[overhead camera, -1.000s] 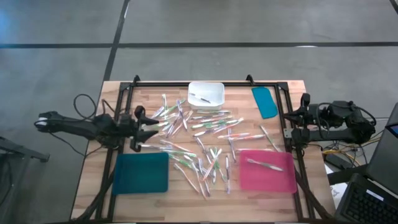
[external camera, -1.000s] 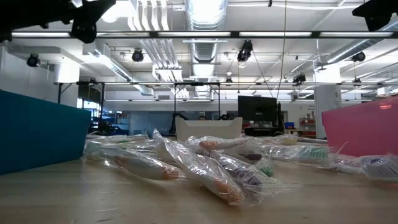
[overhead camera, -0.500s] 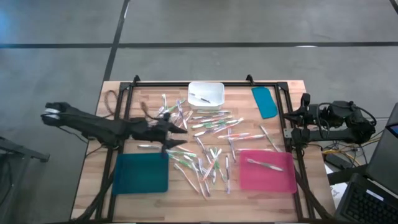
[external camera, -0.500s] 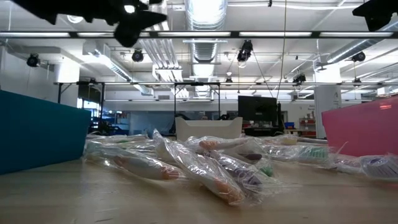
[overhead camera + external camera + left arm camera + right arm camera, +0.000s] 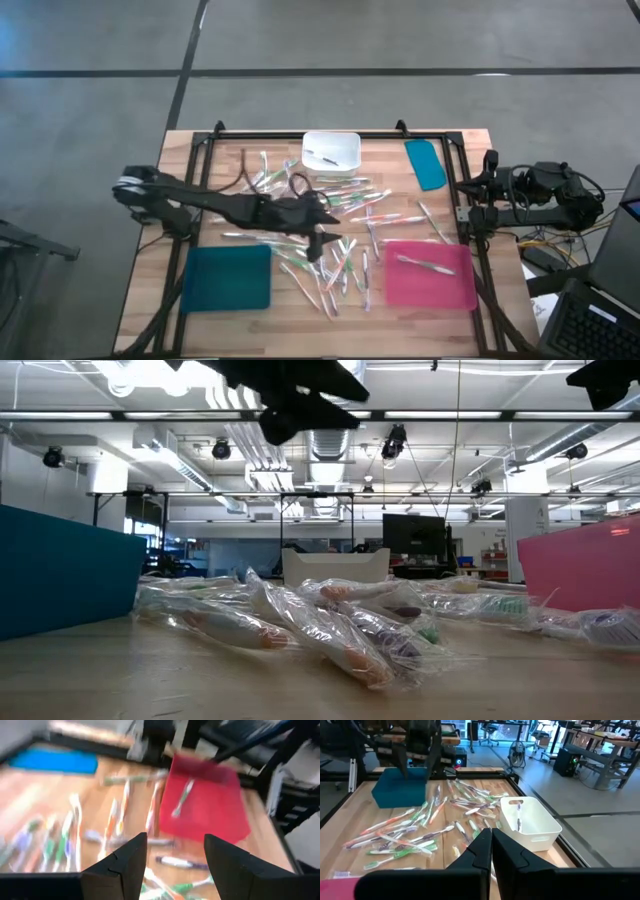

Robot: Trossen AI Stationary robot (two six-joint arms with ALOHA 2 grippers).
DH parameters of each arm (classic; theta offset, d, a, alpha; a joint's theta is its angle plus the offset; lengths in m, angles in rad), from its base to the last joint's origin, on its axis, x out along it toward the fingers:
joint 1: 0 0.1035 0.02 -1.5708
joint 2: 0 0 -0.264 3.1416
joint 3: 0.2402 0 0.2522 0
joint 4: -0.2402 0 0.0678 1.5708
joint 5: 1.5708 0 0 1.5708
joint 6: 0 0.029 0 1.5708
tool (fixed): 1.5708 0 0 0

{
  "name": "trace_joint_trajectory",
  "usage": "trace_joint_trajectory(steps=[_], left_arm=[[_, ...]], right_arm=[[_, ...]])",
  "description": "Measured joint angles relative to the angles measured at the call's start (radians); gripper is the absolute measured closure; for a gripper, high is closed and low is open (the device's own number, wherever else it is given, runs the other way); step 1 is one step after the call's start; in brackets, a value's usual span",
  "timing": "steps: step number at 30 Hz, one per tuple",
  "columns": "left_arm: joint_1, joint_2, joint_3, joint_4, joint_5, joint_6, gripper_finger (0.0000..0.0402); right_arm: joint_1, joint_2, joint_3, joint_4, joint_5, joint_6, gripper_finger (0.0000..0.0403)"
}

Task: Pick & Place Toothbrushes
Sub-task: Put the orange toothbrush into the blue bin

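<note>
Many toothbrushes [image 5: 340,225] lie scattered flat in clear wrappers across the middle of the table, and they show in the low view as a pile [image 5: 330,625]. One toothbrush lies on the pink tray [image 5: 425,263] and one in the white bin [image 5: 325,158]. My left gripper [image 5: 330,243] hangs open above the pile's middle, well clear of it [image 5: 300,405]. In its wrist view the open fingers [image 5: 175,840] frame toothbrushes and the pink tray [image 5: 205,810]. My right gripper [image 5: 475,200] waits shut at the table's right edge [image 5: 491,834].
A teal tray [image 5: 228,277] sits at the near left and a pink tray [image 5: 455,290] at the near right. The white bin [image 5: 345,140] stands at the far middle, with a small blue flat piece [image 5: 425,163] to its right. A black frame [image 5: 195,160] rims the table.
My left arm has swung from the table's left edge toward the right, reaching out over the toothbrush pile to the table's middle. It stays high above the pile in the low view. The toothbrushes, the trays and my right arm have not moved.
</note>
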Motion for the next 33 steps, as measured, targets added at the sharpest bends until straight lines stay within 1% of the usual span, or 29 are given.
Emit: trace_joint_trajectory(steps=[3, 8, 15, 18, 23, 33], left_arm=[[-0.019, 0.063, 0.074, -0.088, -0.034, -0.029, 0.02], [-0.053, 0.146, 0.188, -0.189, -0.074, -0.1, 0.02], [-0.099, 0.249, 0.304, -0.358, -0.189, -0.274, 0.02], [-0.119, 0.29, 0.324, -0.398, -0.193, -0.344, 0.02], [-0.139, 0.344, 0.331, -0.394, -0.192, -0.431, 0.02], [-0.146, 0.444, 0.33, -0.394, -0.19, -0.513, 0.02]], right_arm=[[0.0, 0.0, 0.0, 0.0, 0.0, 0.0, 0.0394], [0.0, 0.0, 0.0, 0.0, 0.0, 0.0, 0.0394], [0.0, 0.0, 0.0, 0.0, 0.0, 0.0, 0.0394], [0.0, 0.0, 0.0, 0.0, 0.0, 0.0, 0.0394], [0.0, 0.0, 0.0, 0.0, 0.0, 0.0, 0.0394], [0.0, 0.0, 0.0, 0.0, 0.0, 0.0, 0.0394]])
